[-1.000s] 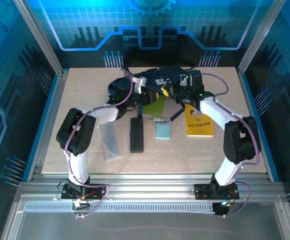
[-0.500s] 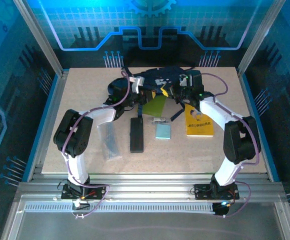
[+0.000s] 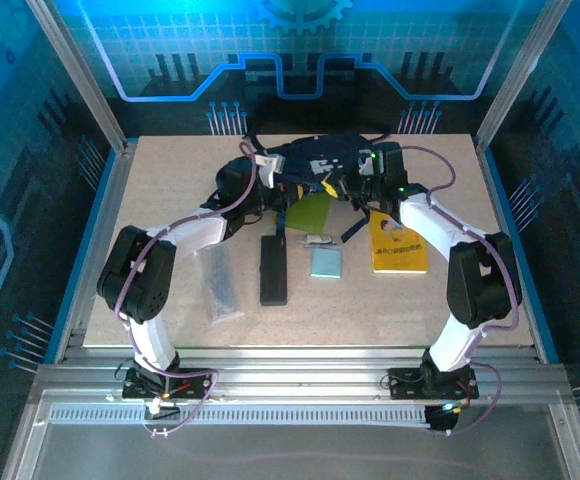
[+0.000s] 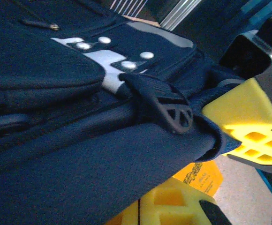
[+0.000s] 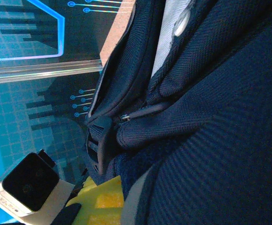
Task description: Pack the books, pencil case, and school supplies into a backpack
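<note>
Navy cloth backpack, soft and floppy, lies at the bench's far side, left hand and right hand each pinched shut on its fabric; the seamed rim looks the surest hold

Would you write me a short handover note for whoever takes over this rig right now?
Left gripper: jaws shut on the backpack fabric.
Right gripper: jaws shut on the backpack too.
Green book: at the backpack's near edge, partly covered; I cannot tell if it is inside.
Loose on the table in front: yellow book, pencil case, ruler, blue pad, clip.
Done: both arms grip the backpack.
Left: pack everything lying loose.
</note>
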`<action>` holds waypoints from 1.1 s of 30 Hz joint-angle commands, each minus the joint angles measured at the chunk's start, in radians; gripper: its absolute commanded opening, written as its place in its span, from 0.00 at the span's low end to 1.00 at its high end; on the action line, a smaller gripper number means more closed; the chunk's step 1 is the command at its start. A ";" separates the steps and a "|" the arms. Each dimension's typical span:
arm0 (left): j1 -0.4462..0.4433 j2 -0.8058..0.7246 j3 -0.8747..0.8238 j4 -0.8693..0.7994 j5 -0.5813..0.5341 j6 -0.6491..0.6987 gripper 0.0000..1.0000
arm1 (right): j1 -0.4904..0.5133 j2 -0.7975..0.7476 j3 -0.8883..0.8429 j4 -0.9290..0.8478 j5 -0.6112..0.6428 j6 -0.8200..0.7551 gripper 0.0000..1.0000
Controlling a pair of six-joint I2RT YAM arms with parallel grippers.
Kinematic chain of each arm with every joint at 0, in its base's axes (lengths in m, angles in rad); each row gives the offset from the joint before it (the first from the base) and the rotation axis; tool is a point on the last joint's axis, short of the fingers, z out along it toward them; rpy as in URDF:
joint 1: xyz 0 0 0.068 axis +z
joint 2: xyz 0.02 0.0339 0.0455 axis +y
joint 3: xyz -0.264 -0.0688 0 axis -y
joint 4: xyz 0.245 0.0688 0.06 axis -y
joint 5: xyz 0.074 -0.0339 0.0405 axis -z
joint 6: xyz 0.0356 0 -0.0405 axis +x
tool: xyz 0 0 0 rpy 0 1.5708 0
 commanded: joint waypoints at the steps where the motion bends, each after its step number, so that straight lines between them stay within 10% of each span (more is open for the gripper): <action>1: 0.034 -0.037 -0.003 -0.097 -0.122 0.053 0.00 | -0.039 -0.052 0.035 -0.035 0.013 -0.049 0.00; 20: 0.117 -0.153 -0.097 -0.442 -0.248 0.012 0.00 | -0.136 -0.044 0.055 -0.160 0.093 -0.204 0.00; 29: 0.033 -0.208 -0.007 -0.555 -0.116 0.045 0.00 | -0.159 0.129 0.220 -0.268 0.065 -0.338 0.00; 33: -0.037 -0.226 0.024 -0.528 -0.074 -0.033 0.00 | -0.155 0.159 0.245 -0.309 0.014 -0.336 0.52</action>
